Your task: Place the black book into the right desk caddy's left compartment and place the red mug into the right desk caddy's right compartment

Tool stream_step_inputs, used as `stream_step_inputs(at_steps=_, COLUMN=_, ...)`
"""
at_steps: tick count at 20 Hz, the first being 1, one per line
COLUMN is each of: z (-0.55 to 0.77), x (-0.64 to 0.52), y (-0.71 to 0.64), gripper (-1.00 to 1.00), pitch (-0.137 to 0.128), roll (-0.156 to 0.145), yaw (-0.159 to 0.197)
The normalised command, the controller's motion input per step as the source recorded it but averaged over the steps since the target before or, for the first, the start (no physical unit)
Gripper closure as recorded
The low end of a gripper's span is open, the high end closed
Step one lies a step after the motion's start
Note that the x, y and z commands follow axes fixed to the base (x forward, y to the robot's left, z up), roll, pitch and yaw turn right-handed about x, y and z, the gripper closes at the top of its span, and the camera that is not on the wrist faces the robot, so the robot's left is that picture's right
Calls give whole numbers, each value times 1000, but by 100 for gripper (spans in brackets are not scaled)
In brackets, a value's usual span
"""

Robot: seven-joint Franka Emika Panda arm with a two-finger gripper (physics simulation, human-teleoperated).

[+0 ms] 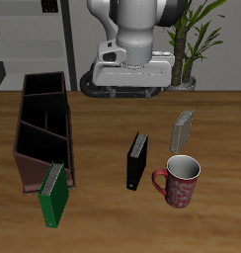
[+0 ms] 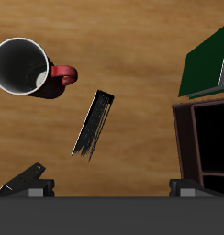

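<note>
The black book (image 1: 137, 163) stands upright near the table's middle and also shows in the wrist view (image 2: 94, 124). The red mug (image 1: 180, 181), white inside, stands beside it nearer the front edge, handle toward the book; the wrist view (image 2: 20, 66) shows it too. The right desk caddy (image 1: 24, 148) is a long dark brown box with a section crossed by a slanted divider (image 1: 43, 126) and a plain section at its back end (image 1: 43, 86). My gripper (image 1: 130, 94) hangs open and empty high above the table's back, apart from everything. Its fingertips (image 2: 22, 181) show wide apart.
A green book (image 1: 55, 195) stands just in front of the caddy's front end and shows in the wrist view (image 2: 207, 62) beside the caddy's wall (image 2: 183, 138). A light grey book (image 1: 183, 129) stands behind the mug. A potted plant (image 1: 192, 44) stands behind the table.
</note>
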Motion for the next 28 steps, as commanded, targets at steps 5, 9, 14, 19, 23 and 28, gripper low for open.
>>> stream_step_inputs(at_steps=5, z=-284, x=181, y=102, gripper=-100, pitch=11, roll=22, yaw=0)
stream_step_inputs(at_steps=9, z=-121, x=64, y=10, gripper=-100, pitch=6, roll=-7, yaw=-2)
stream_step_inputs(at_steps=14, z=-500, x=160, y=72, gripper=-100, pitch=22, roll=41, yaw=-40)
stream_step_inputs(at_steps=19, z=-228, x=43, y=-19, gripper=-100, pitch=-1, roll=9, yaw=-13)
stream_step_inputs(at_steps=23, z=-405, x=74, y=-102, gripper=-100, pitch=21, roll=-16, yaw=11)
stream_step_inputs(at_steps=28, z=-209, x=48, y=-48, gripper=-100, pitch=12, roll=5, yaw=-22)
